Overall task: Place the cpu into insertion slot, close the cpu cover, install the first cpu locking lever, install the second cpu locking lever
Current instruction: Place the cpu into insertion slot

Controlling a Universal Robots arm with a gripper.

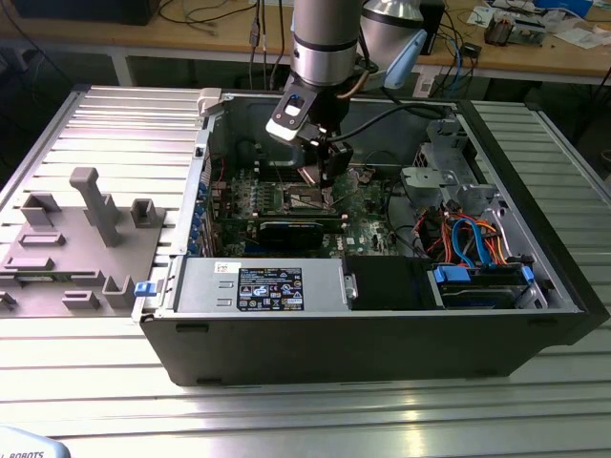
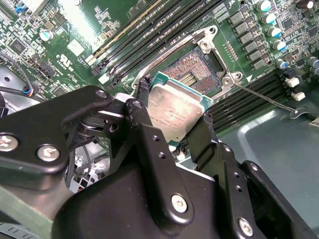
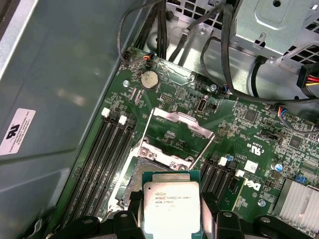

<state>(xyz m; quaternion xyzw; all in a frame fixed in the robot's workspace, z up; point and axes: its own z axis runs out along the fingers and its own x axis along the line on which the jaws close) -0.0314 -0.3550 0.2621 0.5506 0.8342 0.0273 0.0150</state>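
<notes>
The black metal gripper is clenched on the chip, a flat square with a dull silver-grey lid and a green edge. It pinches two opposite sides and holds the chip just over the socket, not seated. The socket's dark, pin-dotted centre lies bare inside a shiny metal rim. The thin silvery cover is flipped open beside it. In the exterior view the arm reaches into the open computer case.
</notes>
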